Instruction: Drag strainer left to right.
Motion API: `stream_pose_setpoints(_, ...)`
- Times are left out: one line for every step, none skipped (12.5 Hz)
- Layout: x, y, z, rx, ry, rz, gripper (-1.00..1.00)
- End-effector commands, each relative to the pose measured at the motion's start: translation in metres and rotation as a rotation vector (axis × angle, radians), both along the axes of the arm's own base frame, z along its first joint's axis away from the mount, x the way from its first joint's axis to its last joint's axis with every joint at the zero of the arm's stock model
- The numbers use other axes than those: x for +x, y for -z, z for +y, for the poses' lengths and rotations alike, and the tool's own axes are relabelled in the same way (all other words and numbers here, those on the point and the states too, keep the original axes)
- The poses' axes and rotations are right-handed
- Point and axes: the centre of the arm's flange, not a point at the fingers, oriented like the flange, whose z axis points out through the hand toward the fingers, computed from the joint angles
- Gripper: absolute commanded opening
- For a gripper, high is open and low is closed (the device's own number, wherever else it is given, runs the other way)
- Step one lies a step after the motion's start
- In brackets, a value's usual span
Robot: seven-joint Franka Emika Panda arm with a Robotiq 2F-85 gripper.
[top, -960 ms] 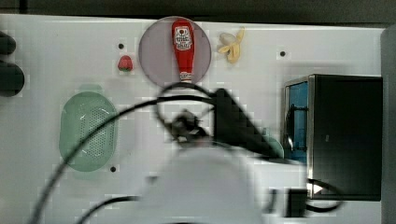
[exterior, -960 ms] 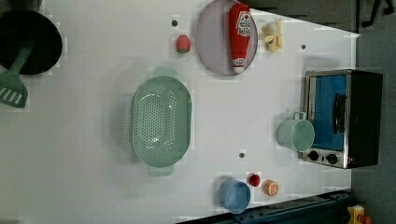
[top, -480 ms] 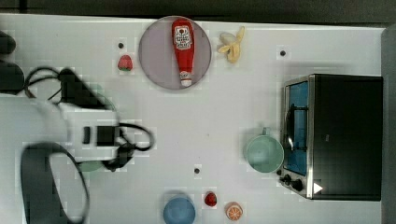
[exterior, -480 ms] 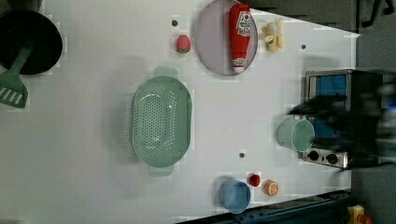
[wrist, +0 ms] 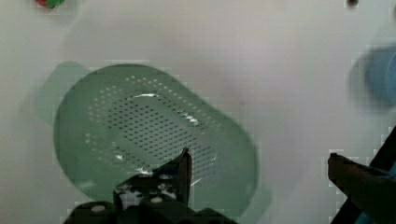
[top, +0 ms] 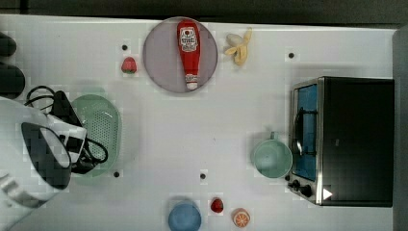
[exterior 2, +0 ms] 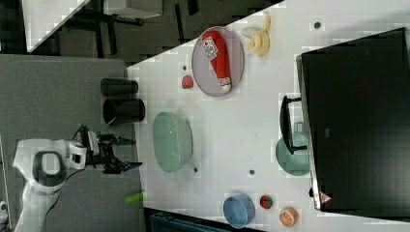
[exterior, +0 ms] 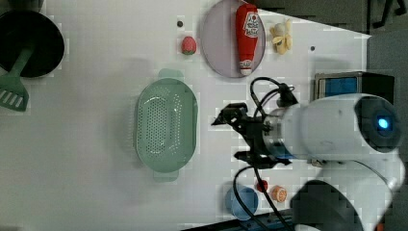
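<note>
One arm: the gripper (exterior: 234, 137) hangs above the table with its jaws spread wide and nothing between them; judged, that spread is there to straddle the strainer's wall.
Strainer: the strainer (exterior: 166, 125) lies flat on the white table (exterior: 96, 159) on the left view's left of the gripper, apart from it; in the wrist view the strainer (wrist: 149, 135) sits under and ahead of the fingers (wrist: 180, 170), one finger over its holed base, the other outside the rim.
Why that pose: judged, a finger on each side of the wall would let the arm pull the strainer without lifting it.
Step in hand: approach, by the look of it; no contact shows.
Plate: the grey-lilac plate (exterior: 219, 43) with the ketchup bottle (exterior: 246, 33) lies beyond the gripper toward the left view's top, off the likely drag path.
Blue bowl: the blue bowl (exterior: 243, 202) sits below the gripper in the left view, near the table edge.
Mug: the mint mug (top: 272, 158) stands by the toaster oven (top: 344, 139), well apart from the strainer (top: 101, 130).
</note>
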Motion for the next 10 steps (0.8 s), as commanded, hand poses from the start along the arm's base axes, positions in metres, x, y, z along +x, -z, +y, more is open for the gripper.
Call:
stream_pose_setpoints(0.013, 0.029, -0.002, 0.031, 0.301, -0.029, 1.0)
stream_pose_setpoints(0.015, 0.05, 0.0, 0.038, 0.34, -0.016, 1.0)
stream_pose_setpoints(0.016, 0.072, 0.003, 0.045, 0.371, -0.005, 1.0)
stream_pose_setpoints(0.017, 0.092, 0.005, 0.054, 0.408, 0.001, 1.0)
stream_pose_setpoints(0.019, 0.112, 0.007, 0.068, 0.457, 0.007, 1.0)
stream_pose_setpoints(0.02, 0.129, 0.009, 0.084, 0.512, 0.012, 1.0)
stream_pose_setpoints(0.021, 0.144, 0.012, 0.104, 0.539, 0.007, 1.0)
stream_pose_setpoints(0.021, 0.157, 0.013, 0.126, 0.539, -0.005, 1.0)
stream_pose_setpoints(0.021, 0.17, 0.011, 0.136, 0.532, -0.017, 1.0)
stream_pose_setpoints(0.02, 0.183, 0.007, 0.136, 0.522, -0.025, 1.0)
